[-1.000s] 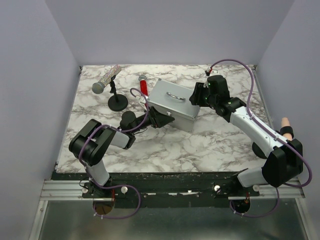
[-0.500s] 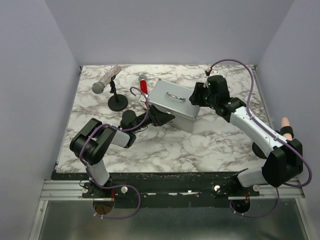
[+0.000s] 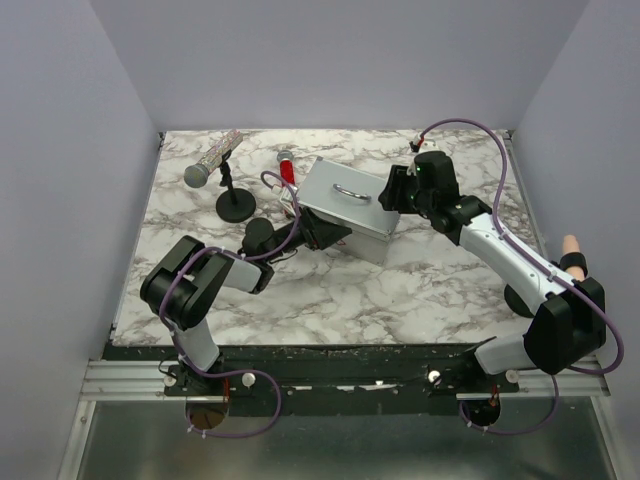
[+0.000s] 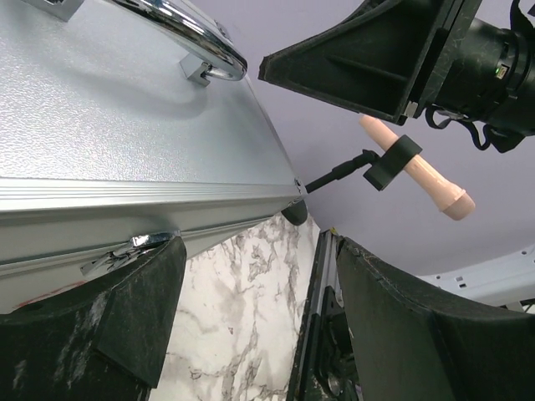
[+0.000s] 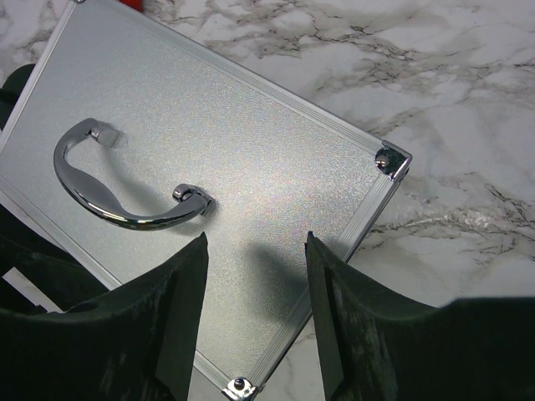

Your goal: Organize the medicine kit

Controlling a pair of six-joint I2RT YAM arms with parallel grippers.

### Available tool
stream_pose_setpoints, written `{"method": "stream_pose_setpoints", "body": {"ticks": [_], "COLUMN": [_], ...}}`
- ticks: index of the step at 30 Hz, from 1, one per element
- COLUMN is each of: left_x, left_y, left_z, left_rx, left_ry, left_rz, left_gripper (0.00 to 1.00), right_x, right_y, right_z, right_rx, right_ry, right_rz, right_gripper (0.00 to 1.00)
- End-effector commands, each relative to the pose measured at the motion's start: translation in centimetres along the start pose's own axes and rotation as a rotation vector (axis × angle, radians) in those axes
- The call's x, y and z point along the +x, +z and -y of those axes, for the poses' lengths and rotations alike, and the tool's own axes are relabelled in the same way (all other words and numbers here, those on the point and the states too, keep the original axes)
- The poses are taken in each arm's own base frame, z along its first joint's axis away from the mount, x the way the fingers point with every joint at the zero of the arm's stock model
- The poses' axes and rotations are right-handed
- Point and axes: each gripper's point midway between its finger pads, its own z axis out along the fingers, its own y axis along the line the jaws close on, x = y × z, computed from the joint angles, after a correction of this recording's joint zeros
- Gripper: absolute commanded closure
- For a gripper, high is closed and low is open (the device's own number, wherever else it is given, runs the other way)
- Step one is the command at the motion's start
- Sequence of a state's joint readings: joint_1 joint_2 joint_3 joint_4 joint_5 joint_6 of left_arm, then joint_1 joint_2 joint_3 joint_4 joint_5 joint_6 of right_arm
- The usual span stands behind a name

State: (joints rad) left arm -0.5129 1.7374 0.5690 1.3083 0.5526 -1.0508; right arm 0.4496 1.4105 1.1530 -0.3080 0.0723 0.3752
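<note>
**Kit case shut on counter, both claws at its sides**

Progress: cannot be fixed from this moment. Case (image 3: 345, 208) closed, lid down, handle (image 3: 351, 192) lying on top; consistent either with a kit packed and shut, or with one awaiting opening. Grey-topped red item (image 3: 286, 170) standing outside on the counter (image 3: 420, 290), just behind the case's left end, partly hidden; whether it belongs inside cannot be told.

Left to right:

Microphone on stand (image 3: 213, 165) at far left rear, well apart from the case. Not judged part of the kit.

Left claw (image 3: 328, 235) low at the case's front-left side. Fingers spread, one finger (image 4: 134, 313) close under the latch (image 4: 134, 243) on the front edge in the left wrist view; nothing gripped. Contact with the latch not confirmed.

Case standing mid-counter, rotated askew. Contents not visible; none reported.

Right claw (image 3: 392, 190) at the case's right end, fingers (image 5: 180, 292) parted above the lid near the handle, holding nothing.

Remaining work: undetermined while the lid hides the interior.
</note>
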Motion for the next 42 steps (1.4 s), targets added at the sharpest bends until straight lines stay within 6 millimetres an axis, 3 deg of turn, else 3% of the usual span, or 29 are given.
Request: {"method": "stream_pose_setpoints", "body": {"ticks": [1, 13, 22, 27, 31, 33, 34, 36, 37, 39, 42], "left_x": [-4.1, -3.9, -3.8, -3.5, -3.0, -3.8, -5.4, -7.3, -8.6, -9.2, -9.4], "left_y": [0.1, -1.0, -2.8, -4.1, -5.2, -6.7, -8.2, -13.6, -16.2, -19.9, -23.0], "left_z": [5.7, 5.9, 8.2, 8.8, 8.6, 6.7, 6.0, 1.7, 0.9, 0.4, 0.9], "left_rx": [0.229, 0.242, 0.28, 0.241, 0.104, -0.122, -0.267, -0.67, -0.811, -0.98, -1.116], "left_ry": [0.205, 0.192, 0.239, 0.263, 0.261, 0.301, 0.319, 0.277, 0.267, 0.291, 0.273], "left_rz": [0.178, 0.183, 0.186, 0.184, 0.133, 0.149, 0.206, 0.312, 0.388, 0.409, 0.404], "left_gripper": [0.16, 0.16, 0.15, 0.07, 0.01, 0.01, 0.01, 0.01, 0.01, 0.01, 0.01], "right_x": [0.2, 0.2, 0.0, -0.3, -0.5, -0.1, 0.4, 1.5, 2.1, 3.3, 5.4], "right_y": [-0.2, -0.1, -0.5, -1.1, -2.9, -3.9, -4.5, -5.3, -5.7, -6.5, -7.6], "right_z": [0.2, 0.1, 0.1, 0.3, 0.7, 1.2, 1.7, 2.6, 3.2, 3.8, 4.5], "right_rx": [0.0, -0.005, -0.006, -0.001, 0.006, 0.018, 0.029, 0.054, 0.073, 0.08, 0.084], "right_ry": [-0.009, -0.009, -0.011, -0.009, -0.004, 0.005, 0.004, 0.01, 0.014, 0.029, 0.048], "right_rz": [0.008, 0.009, 0.015, 0.03, 0.064, 0.083, 0.085, 0.086, 0.086, 0.083, 0.064], "right_gripper": [0.41, 0.41, 0.41, 0.41, 0.4, 0.4, 0.4, 0.4, 0.4, 0.4, 0.4]}}
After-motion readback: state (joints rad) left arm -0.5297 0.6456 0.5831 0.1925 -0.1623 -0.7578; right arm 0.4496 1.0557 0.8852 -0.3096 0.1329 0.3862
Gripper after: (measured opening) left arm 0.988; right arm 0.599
